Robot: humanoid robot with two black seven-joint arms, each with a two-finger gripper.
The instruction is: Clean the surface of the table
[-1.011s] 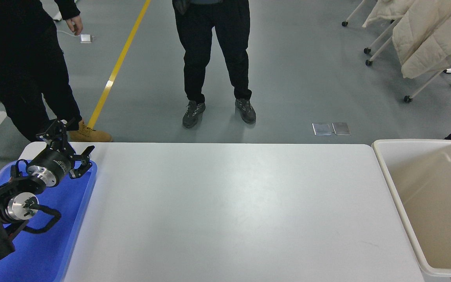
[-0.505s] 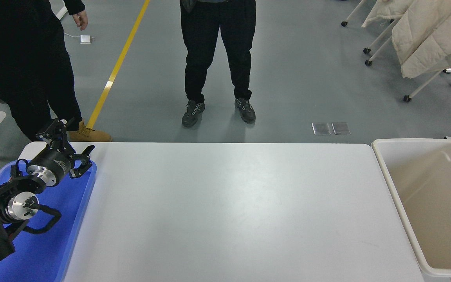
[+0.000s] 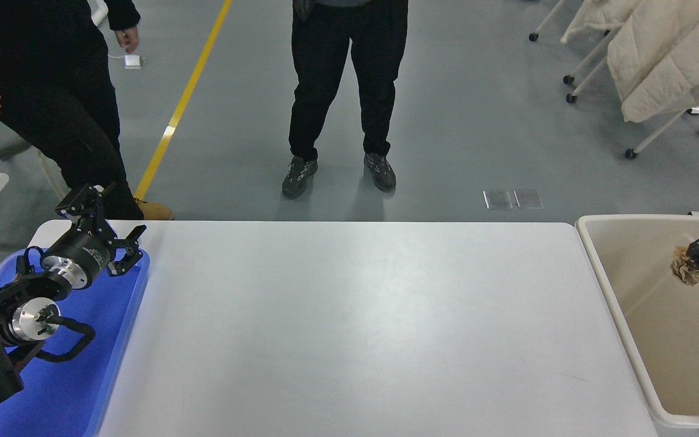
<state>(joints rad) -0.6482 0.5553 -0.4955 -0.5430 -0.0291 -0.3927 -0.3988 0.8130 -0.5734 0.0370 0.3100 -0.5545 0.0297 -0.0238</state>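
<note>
The white table surface [image 3: 355, 315] fills the middle of the view and nothing lies on it. My right gripper [image 3: 692, 264] comes in from the right edge and is shut on a crumpled brown paper wad [image 3: 683, 269], held above the inside of the cream-white bin [image 3: 604, 279]. My left gripper [image 3: 110, 233] is parked at the lower left over the blue tray [image 3: 113, 328], its fingers spread open and empty.
The bin stands against the table's right end. Two people in black stand beyond the table's far edge, one at the far left [image 3: 76, 121], one at the middle [image 3: 340, 91]. Cream coats hang on wheeled racks [image 3: 659, 54] at the top right.
My right gripper has come further into view, moving left and down with the paper wad over the bin. The people at the far side have shifted a little. The left arm has not moved.
</note>
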